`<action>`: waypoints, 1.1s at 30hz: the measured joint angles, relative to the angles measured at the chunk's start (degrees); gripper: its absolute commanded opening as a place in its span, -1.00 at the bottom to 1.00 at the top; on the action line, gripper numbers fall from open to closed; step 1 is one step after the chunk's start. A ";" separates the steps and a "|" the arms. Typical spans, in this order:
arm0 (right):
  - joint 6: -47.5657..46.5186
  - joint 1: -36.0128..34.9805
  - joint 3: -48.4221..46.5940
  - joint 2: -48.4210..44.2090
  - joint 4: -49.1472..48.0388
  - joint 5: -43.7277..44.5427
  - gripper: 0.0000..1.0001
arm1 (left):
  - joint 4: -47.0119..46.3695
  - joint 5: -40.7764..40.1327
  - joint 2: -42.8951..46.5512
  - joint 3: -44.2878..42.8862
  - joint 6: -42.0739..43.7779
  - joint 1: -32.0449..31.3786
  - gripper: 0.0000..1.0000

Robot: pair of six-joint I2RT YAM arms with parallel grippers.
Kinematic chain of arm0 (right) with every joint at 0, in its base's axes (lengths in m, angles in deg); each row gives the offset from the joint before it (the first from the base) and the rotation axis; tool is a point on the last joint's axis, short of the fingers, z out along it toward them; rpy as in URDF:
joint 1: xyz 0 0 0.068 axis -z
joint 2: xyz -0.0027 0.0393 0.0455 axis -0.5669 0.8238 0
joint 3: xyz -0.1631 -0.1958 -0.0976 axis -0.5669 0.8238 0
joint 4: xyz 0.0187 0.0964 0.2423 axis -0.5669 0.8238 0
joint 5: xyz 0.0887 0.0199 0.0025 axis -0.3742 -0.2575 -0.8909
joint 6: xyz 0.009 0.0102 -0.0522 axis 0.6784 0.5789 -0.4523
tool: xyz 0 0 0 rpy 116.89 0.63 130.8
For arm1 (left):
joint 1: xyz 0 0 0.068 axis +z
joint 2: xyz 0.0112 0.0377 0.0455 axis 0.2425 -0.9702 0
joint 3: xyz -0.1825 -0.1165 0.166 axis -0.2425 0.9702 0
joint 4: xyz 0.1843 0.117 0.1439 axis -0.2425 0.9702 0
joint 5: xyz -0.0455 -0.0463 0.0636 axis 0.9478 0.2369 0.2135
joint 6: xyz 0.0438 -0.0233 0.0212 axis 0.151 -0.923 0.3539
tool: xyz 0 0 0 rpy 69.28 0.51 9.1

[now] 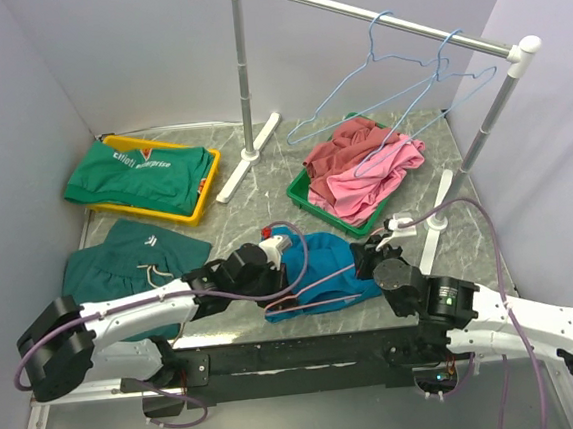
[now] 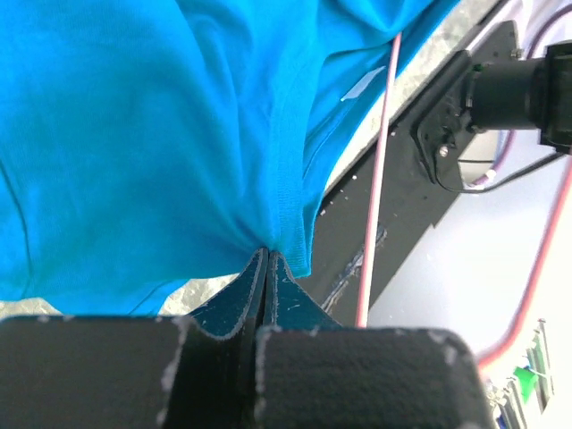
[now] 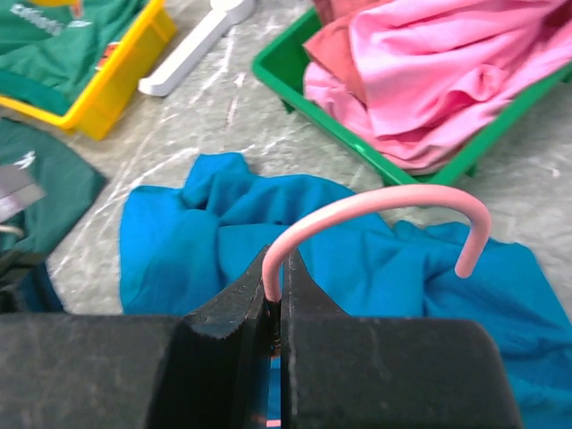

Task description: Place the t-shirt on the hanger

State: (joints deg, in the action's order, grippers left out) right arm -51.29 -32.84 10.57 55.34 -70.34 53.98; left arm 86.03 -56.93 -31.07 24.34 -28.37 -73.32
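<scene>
From above, your two arms lie low over the worktop (image 1: pixel 255 202) and reach inward from the near edge. The left pincer (image 1: pixel 287 264) and the right pincer (image 1: pixel 358 265) meet at opposite sides of the t-shirt (image 1: pixel 323 263), which is bunched on the worktop just in front of the green tray (image 1: pixel 303 195) of pink and maroon clothes (image 1: pixel 368 172). A green garment (image 1: pixel 137 172) in the yellow tray (image 1: pixel 207 193) carries white lettering, too small to read with certainty. Only this view shows you the rail (image 1: pixel 380 18) with the light blue wire hangers (image 1: pixel 396 84) on it. At this distance you cannot tell how either pincer stands.

The left wrist view settles it for that side: the fingers are pressed together on a ribbed fold of the teal cloth, which fans out above them. A small white tag (image 2: pixel 362 85) sits on the cloth, with nothing legible on it.

The right wrist view shows what neither other view does: that pincer is pinching the pink wire of the hanger (image 3: pixel 393 198) just below its hook, which arches rightward over the t-shirt. White letters on the green garment at the top left are cut off by the frame.
</scene>
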 measured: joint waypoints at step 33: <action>5.44 -0.46 -5.03 0.52 9.03 13.33 -1.00 | 0.90 5.77 18.53 7.02 -3.28 9.60 -0.98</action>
State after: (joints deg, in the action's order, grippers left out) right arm -45.84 -33.30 5.55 55.86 -61.31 67.31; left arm 86.93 -51.16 -12.54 31.36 -31.64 -63.73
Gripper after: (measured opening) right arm 0.070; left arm 0.016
